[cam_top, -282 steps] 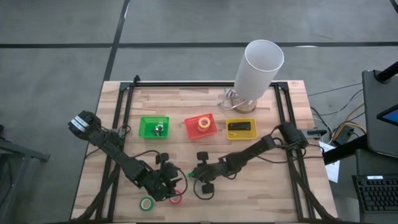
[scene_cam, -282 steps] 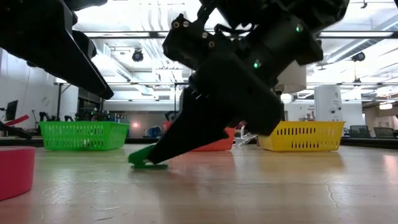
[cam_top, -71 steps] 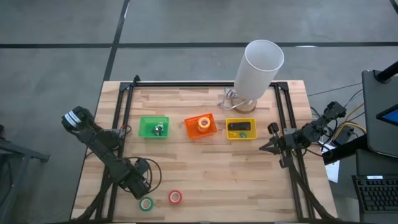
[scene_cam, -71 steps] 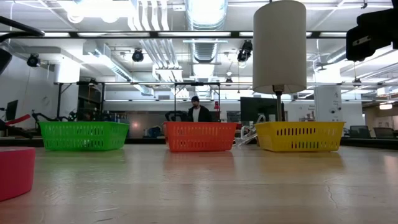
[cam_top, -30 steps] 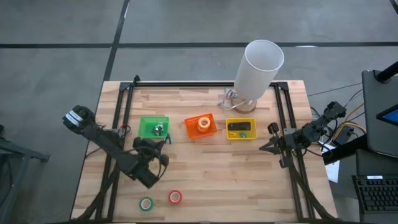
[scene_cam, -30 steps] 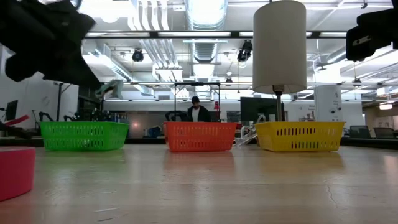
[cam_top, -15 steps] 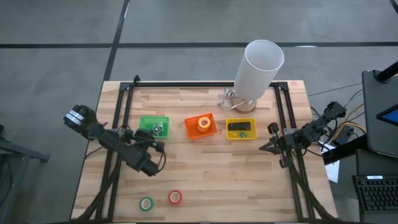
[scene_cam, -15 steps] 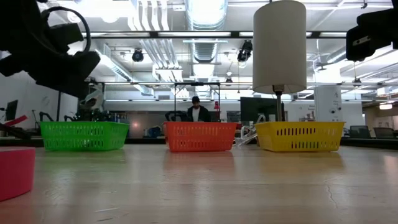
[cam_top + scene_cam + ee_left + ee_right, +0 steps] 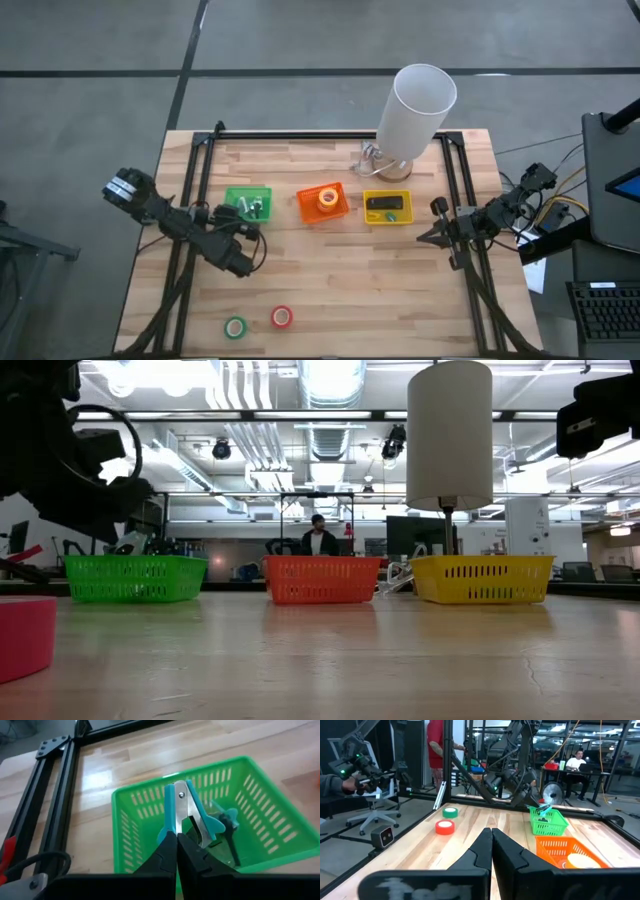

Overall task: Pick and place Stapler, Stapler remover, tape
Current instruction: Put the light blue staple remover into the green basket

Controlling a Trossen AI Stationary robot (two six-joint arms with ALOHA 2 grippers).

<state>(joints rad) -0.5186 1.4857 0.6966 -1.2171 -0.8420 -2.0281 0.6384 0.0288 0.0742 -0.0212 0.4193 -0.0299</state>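
My left gripper [image 9: 177,841] is shut on a teal staple remover [image 9: 186,810] over the green bin [image 9: 247,205], in whose far right corner a dark staple remover [image 9: 227,820] lies. The dark stapler [image 9: 385,203] lies in the yellow bin [image 9: 387,208]. An orange-yellow tape roll [image 9: 327,199] lies in the orange bin [image 9: 322,203]. A green tape roll [image 9: 236,327] and a red tape roll [image 9: 282,317] lie flat on the table near its front edge. My right gripper [image 9: 424,238] waits shut at the table's right side. My left gripper pinches the teal staple remover by the near end of its teal handle [image 9: 169,829] between its two fingers. The fingers slant down from the table's near side and lie along the remover. The remover sticks out beyond the fingertips, over the inside of the green bin.
A tall white lamp [image 9: 420,105] stands at the table's far edge behind the yellow bin. Black frame rails [image 9: 195,190] run along the left, right and far edges. A person [image 9: 317,540] stands in the room beyond the table.
My left gripper, now shut on the teal staple remover, has moved from the middle of the table's left half toward the far edge. It is now over the green bin. The right arm has risen and moved to the table's right side.
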